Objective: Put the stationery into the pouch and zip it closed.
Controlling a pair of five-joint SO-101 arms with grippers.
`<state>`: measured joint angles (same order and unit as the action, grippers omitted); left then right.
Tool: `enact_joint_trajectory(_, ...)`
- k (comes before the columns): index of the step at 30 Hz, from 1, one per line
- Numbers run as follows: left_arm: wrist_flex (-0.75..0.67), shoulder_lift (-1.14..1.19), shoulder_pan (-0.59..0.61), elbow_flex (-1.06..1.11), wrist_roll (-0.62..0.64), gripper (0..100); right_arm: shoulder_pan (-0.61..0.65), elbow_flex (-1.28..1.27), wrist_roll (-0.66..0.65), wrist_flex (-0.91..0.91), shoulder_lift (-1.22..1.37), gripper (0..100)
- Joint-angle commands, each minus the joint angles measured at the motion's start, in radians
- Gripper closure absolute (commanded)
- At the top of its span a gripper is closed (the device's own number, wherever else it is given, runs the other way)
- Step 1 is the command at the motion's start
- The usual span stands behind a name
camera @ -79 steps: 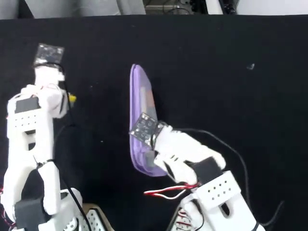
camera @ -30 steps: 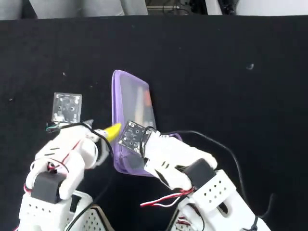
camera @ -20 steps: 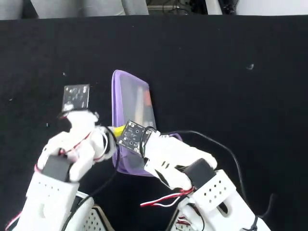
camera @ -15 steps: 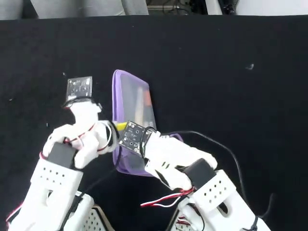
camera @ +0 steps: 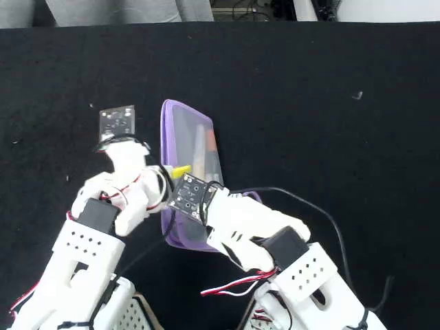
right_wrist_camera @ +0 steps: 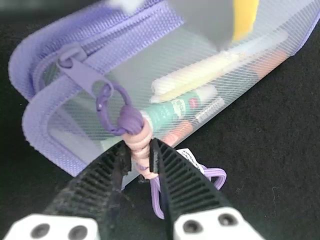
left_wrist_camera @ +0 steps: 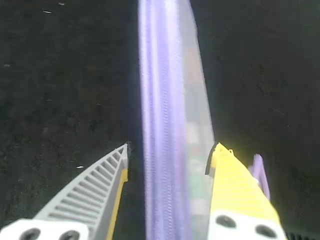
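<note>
Straddling the zipper edge of the purple pouch [camera: 189,137], the left gripper [left_wrist_camera: 170,150] is held open. Inside the pouch, on the black table [camera: 344,172], stationery [right_wrist_camera: 200,82], seemingly pens, is seen. Rightward, the pull cord [right_wrist_camera: 136,135] is pinched by the right gripper [right_wrist_camera: 137,147].

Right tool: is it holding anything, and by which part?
Yes: the right tool pinches the zipper pull of the pouch, at the pink cord below its ring.

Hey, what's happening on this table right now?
The stationery is already inside the purple mesh pouch. The right gripper is shut on the zipper pull, while the left gripper is open, straddling the pouch's zipper edge. How far it is zipped is unclear.
</note>
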<state>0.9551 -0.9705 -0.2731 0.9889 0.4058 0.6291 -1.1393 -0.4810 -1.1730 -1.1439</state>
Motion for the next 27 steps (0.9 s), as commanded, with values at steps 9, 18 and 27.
enact_joint_trajectory(9,-0.055,0.005,-0.077,0.041,0.012,74,0.006,0.053,0.006,-0.003,-0.010,98.8)
enact_joint_trajectory(18,-0.150,-0.006,-0.073,0.104,-0.014,96,-0.098,0.059,0.006,0.003,-0.010,98.8)
enact_joint_trajectory(27,-0.149,-0.006,0.094,0.093,-0.005,97,-0.147,0.136,0.006,-0.048,-0.010,98.8)
